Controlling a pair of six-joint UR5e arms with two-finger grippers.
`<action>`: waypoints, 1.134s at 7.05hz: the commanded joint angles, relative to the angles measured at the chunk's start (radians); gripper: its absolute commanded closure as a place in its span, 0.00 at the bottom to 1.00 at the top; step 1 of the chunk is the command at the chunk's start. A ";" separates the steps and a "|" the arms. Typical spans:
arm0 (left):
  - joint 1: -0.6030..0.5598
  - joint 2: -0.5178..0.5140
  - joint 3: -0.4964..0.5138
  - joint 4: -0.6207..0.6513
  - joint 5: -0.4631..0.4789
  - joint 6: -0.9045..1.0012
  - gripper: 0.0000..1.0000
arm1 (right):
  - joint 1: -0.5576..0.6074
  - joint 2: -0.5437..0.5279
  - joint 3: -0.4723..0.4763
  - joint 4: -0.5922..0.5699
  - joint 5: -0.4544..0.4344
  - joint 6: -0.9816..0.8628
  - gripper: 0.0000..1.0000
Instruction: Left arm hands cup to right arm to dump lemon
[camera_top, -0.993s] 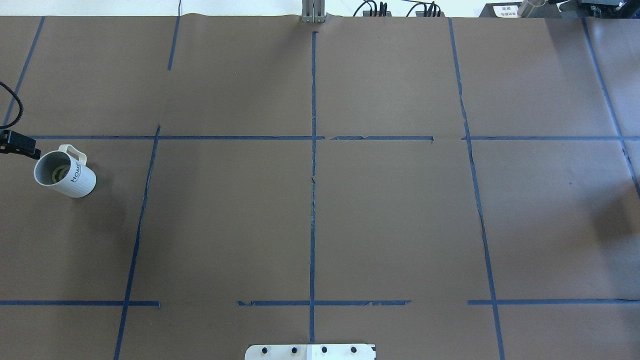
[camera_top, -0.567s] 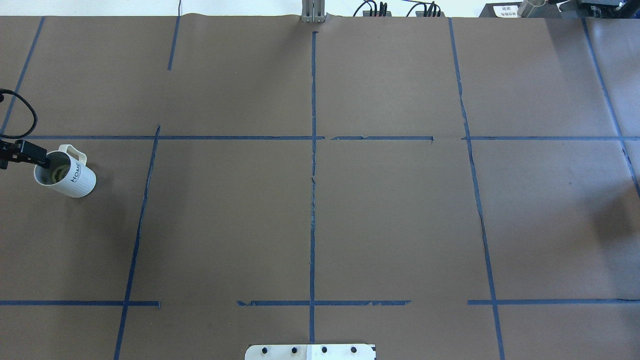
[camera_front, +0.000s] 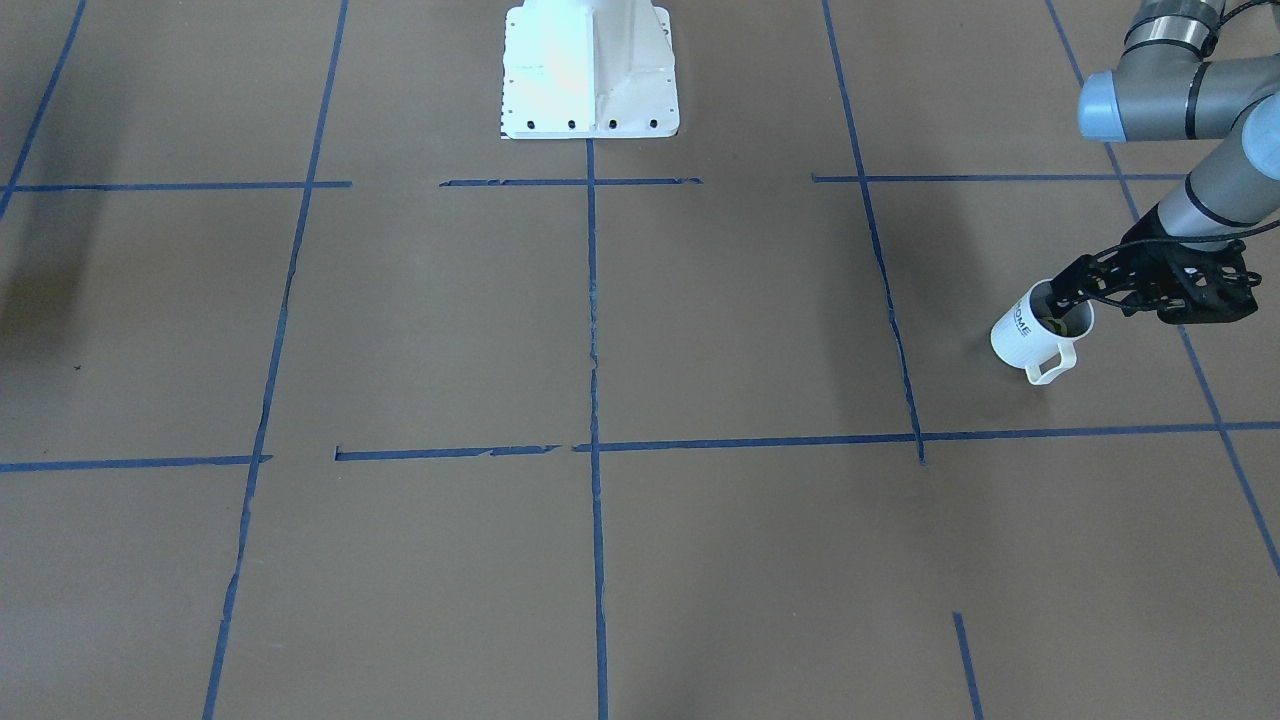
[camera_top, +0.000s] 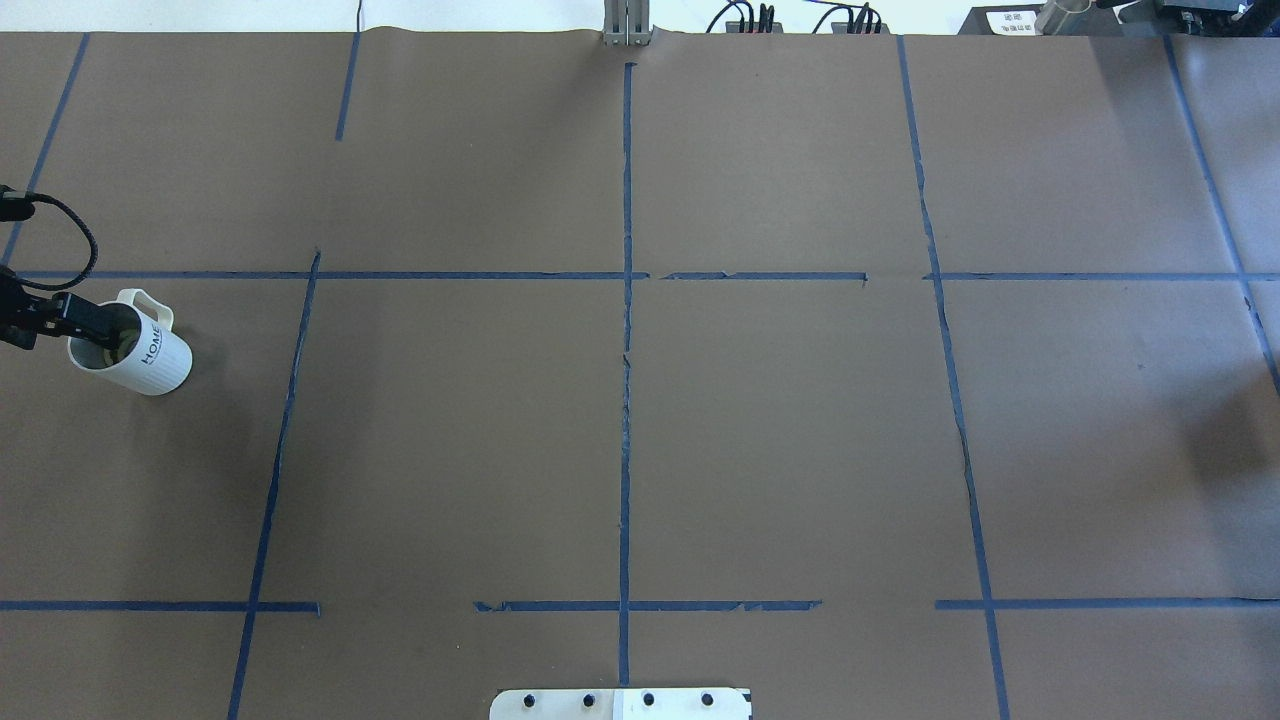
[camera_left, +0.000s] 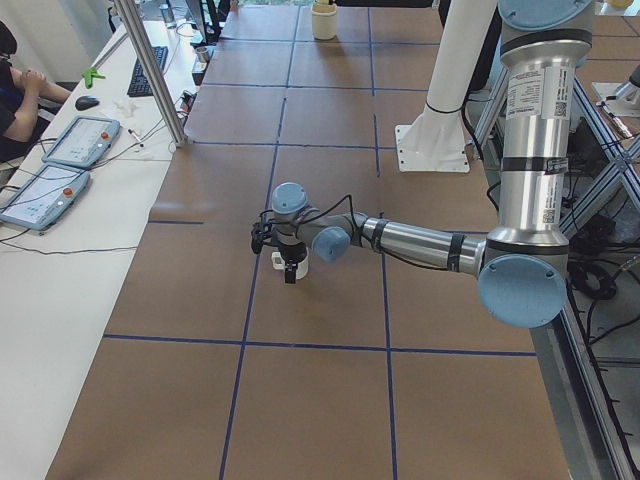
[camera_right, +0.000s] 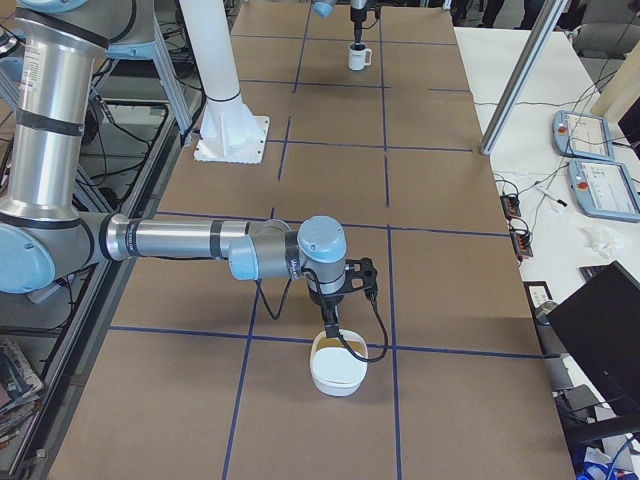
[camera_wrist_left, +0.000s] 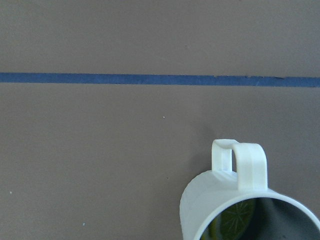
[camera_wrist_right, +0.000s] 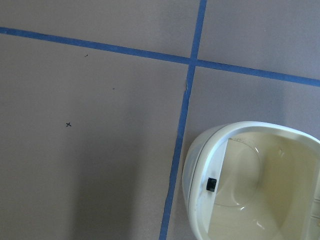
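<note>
Since a second ago the left gripper has slid in from the counter's left edge and now has its tip over the mouth of the cup, where before it sat clear to the left of it. By my reading that puts me at the very start of the job: the cup stands upright on the counter at the far left, handle pointing away from the robot, with the lemon lying inside on the bottom. Nothing is lifted, handed over or dumped yet. The left arm reaches out low, wrist bent so the gripper points straight down onto the rim on the side away from the handle. One finger seems to dip inside the mouth, but I cannot tell whether the fingers are spread or already pinching the wall. The right arm is stretched low over the opposite end, its gripper pointing straight down above a cream bowl; I cannot tell how its fingers stand either.
</note>
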 joint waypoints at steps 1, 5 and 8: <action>0.007 -0.015 0.003 0.003 -0.002 -0.003 0.67 | 0.000 -0.001 0.000 0.000 0.000 0.000 0.00; 0.016 -0.021 -0.003 0.014 -0.005 0.002 1.00 | 0.000 -0.001 0.000 0.000 0.000 0.001 0.00; 0.002 -0.026 -0.109 0.111 -0.023 0.014 1.00 | 0.000 0.001 0.008 0.006 0.000 -0.009 0.00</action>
